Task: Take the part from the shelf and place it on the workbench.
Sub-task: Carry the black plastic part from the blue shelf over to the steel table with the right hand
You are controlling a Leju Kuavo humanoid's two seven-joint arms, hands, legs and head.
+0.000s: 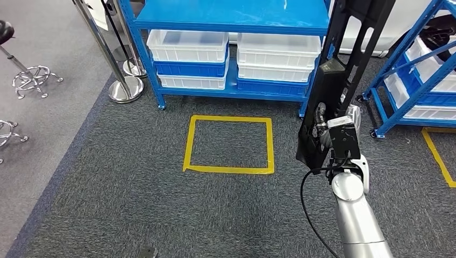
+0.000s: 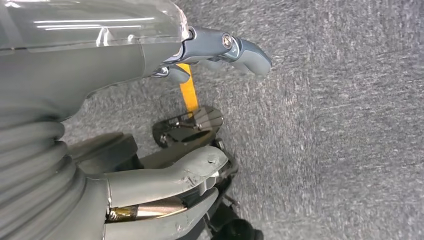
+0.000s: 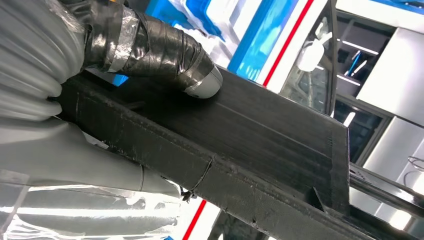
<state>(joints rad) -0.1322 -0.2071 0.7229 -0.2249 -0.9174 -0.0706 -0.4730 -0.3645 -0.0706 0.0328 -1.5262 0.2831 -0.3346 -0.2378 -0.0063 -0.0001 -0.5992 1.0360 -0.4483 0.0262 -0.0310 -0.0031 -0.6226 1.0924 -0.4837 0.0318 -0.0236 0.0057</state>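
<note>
Right robot hand (image 1: 337,141) grips part (image 1: 344,70).

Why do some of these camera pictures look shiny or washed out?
Left wrist view: ceiling lights streak across the left hand's glossy cover. Right wrist view: the bright background washes out behind the black part under the right hand's taped thumb. Head view: even light, sharp.

part (image 1: 344,64): long black bar with cut-out slots, matte ribbed surface
pose: upright, tilted slightly, top end past the frame
hold: gripped near its lower end by right hand (image 1: 336,134)
place: in front of blue shelf (image 1: 231,16), above carpet
</note>
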